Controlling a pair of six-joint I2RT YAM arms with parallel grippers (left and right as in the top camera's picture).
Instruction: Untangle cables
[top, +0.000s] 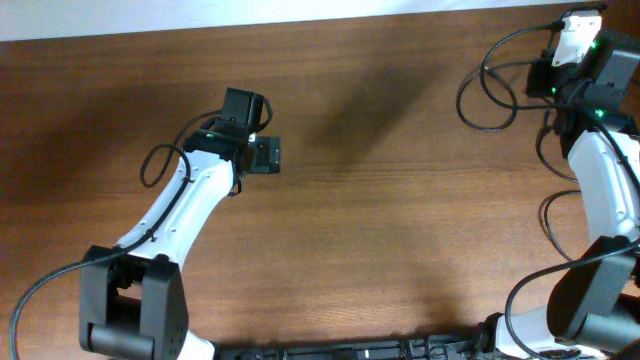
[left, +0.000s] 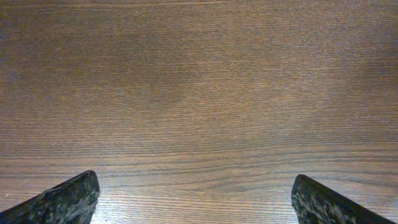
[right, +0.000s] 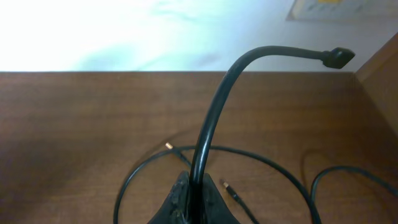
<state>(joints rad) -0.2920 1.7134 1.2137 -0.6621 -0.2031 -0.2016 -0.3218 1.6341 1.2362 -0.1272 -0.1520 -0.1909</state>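
We see the cables (right: 211, 115) looped on the table (top: 380, 200) at its far right corner, one pinched in our right gripper (right: 193, 190) and arching upward, that arm stretched back, while our left gripper (left: 194, 196) hovers wide open mid-table.

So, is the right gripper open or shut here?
Shut. The right gripper is pinched on a black cable, which arches up from between its fingers with its plug end in the air.
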